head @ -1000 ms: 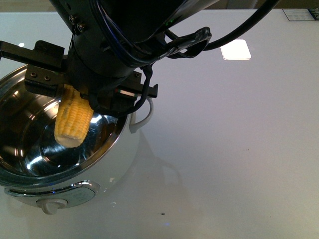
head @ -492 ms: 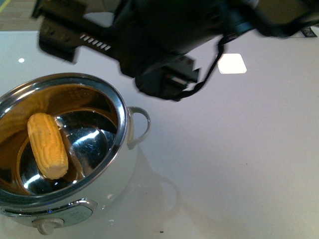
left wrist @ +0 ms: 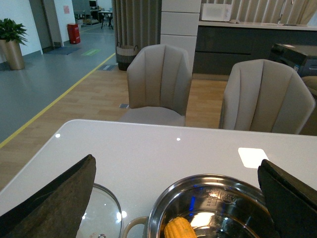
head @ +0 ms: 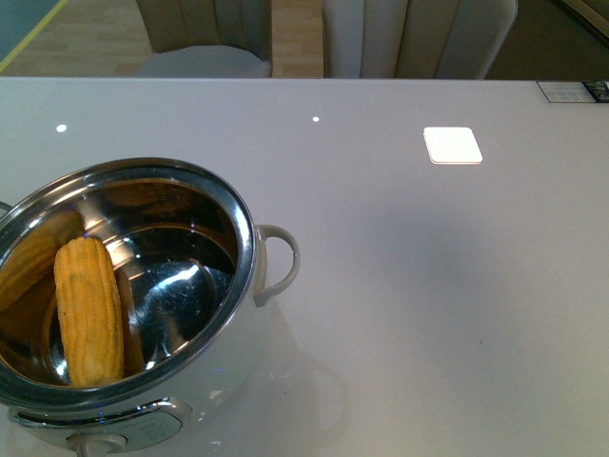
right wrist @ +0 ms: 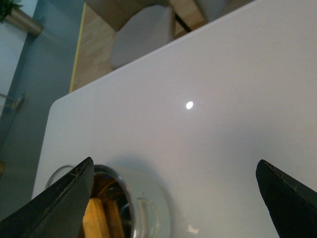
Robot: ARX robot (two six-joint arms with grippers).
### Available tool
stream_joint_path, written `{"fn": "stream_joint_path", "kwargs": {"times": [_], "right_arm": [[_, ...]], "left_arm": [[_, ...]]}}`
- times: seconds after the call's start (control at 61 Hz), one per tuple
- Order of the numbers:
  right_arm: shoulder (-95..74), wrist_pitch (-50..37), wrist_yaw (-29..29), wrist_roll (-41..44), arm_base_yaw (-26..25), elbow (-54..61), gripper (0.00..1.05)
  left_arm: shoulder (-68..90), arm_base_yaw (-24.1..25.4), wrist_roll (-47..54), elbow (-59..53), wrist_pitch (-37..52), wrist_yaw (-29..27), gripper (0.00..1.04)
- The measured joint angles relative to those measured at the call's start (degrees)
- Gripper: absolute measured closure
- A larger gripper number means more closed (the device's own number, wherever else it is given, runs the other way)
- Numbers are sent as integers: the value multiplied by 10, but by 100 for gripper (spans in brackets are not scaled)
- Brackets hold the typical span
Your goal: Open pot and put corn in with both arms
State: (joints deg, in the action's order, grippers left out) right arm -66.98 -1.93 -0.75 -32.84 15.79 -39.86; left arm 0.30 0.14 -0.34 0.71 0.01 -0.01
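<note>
The pot (head: 249, 286) stands open at the front left of the white table, steel inside, white loop handle on its right. The corn (head: 88, 312) lies inside it against the left wall, with reflections beside it. No arm shows in the front view. In the left wrist view the open left gripper (left wrist: 178, 198) is held back from the pot (left wrist: 163, 208), the corn (left wrist: 179, 229) lying in the pot ahead and below. The glass lid (left wrist: 101, 213) lies on the table beside the pot. In the right wrist view the open right gripper (right wrist: 173, 198) is high over the table; the pot (right wrist: 148, 213) and corn (right wrist: 94, 220) show by one finger (right wrist: 54, 208).
A small white square (head: 452, 145) lies on the table at the back right. Two beige chairs (left wrist: 158, 84) stand behind the table's far edge. A label (head: 571, 91) lies at the far right corner.
The arm that filled the front view has let the corn drop into the pot and pulled up out of view. The corn now lies still inside the pot.
</note>
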Motion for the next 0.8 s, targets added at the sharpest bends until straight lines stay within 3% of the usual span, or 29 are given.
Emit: {"fn": "stream_joint_path", "kwargs": {"times": [0.311,0.377,0.459,0.525,0.656,0.754,0.803], "right_arm": [[213,96,-5,143,-170,102,10],[261,-88,5,226,-164,180,24],[283,-186,9,279,-159,230,38],[294,-206,7,299,-159,253,49],[340,-209,7,318,-158,303,84],[363,-206,8,323,-158,321,102],[375,-202,8,325,-158,328,103]], "left_arm": [[0,0,0,0,0,0,7],[0,0,1,0,0,0,7],[0,0,1,0,0,0,7],[0,0,0,0,0,0,7],[0,0,1,0,0,0,7],[0,0,1,0,0,0,7],[0,0,1,0,0,0,7]]}}
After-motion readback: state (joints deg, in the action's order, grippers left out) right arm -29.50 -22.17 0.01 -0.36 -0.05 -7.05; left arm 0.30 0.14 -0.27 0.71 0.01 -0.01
